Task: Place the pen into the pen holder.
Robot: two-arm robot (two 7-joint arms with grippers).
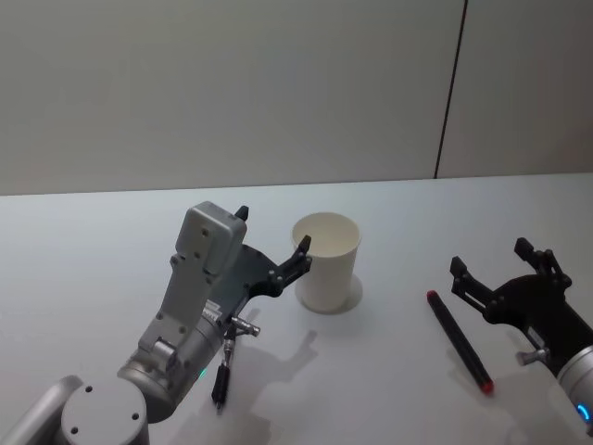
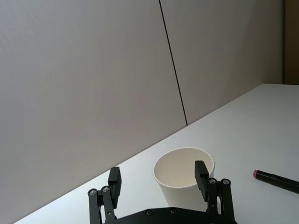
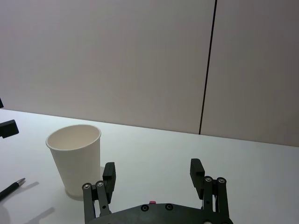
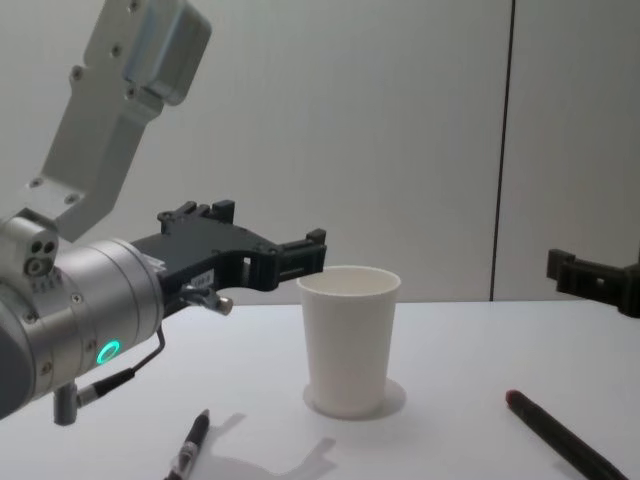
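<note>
Your right claw [image 1: 489, 257], spread, sits beside the red-tipped pen [image 1: 459, 341]. It's likely light, stiff and slick, so pinch mid-barrel. Your left claw [image 1: 273, 229], spread, waits by the paper cup [image 1: 326, 261].

White table [image 1: 83, 278] is carrying three things and running back to a grey wall [image 1: 232, 83]. The pen holder [image 1: 326, 264], a plain white paper cup, is standing upright near the middle with its mouth up, throwing a faint shadow around its base. The red-tipped pen [image 1: 459, 341] is lying flat to the cup's right, apart from it, its dark barrel angling from far to near. The small dark pen [image 1: 220, 380] is lying flat at near left, apart from the cup.
</note>
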